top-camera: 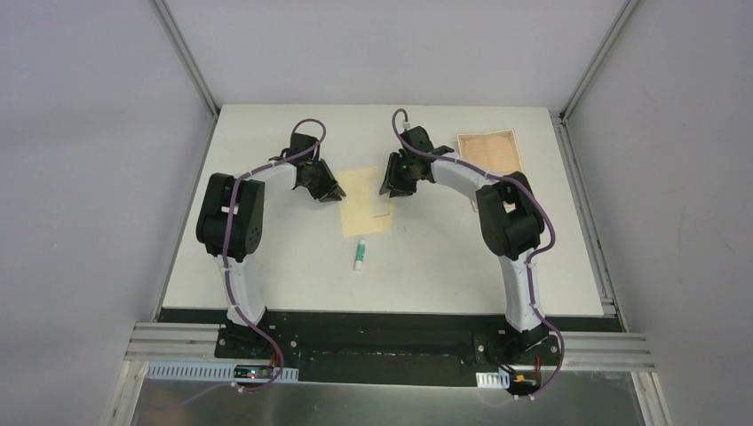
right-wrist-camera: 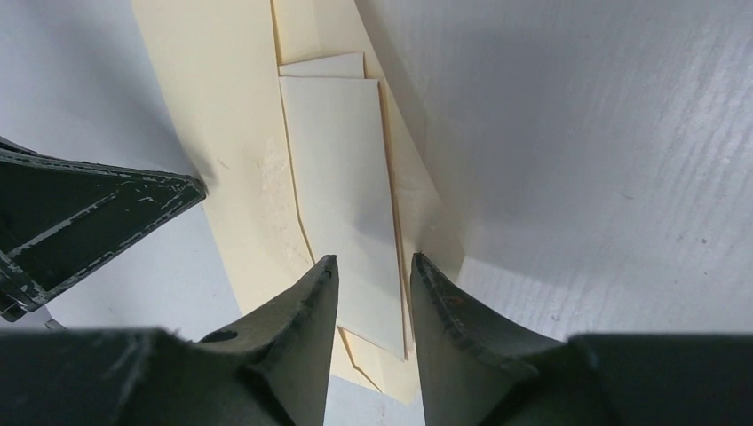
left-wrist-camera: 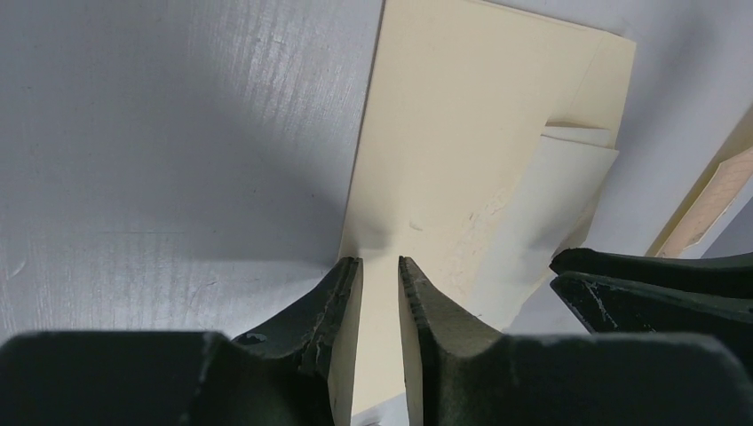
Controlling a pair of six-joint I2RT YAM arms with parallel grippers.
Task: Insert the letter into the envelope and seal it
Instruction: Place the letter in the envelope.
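Note:
The yellow-tan envelope [top-camera: 364, 202] lies flat mid-table, with a paler flap-like piece [right-wrist-camera: 342, 186] lying on its right half. The letter [top-camera: 488, 151], a cream-beige sheet with a printed border, lies apart at the far right; its edge also shows in the left wrist view [left-wrist-camera: 710, 200]. My left gripper [top-camera: 330, 191] is at the envelope's left edge [left-wrist-camera: 444, 133]. Its jaws are a narrow gap apart and the paper dimples at the tips. My right gripper [top-camera: 391, 188] is at the envelope's right edge, its jaws slightly apart over the pale piece and holding nothing.
A small white-green tube [top-camera: 360, 255] lies just in front of the envelope. Metal frame posts and grey walls bound the white table [top-camera: 266, 266] on the left, right and back.

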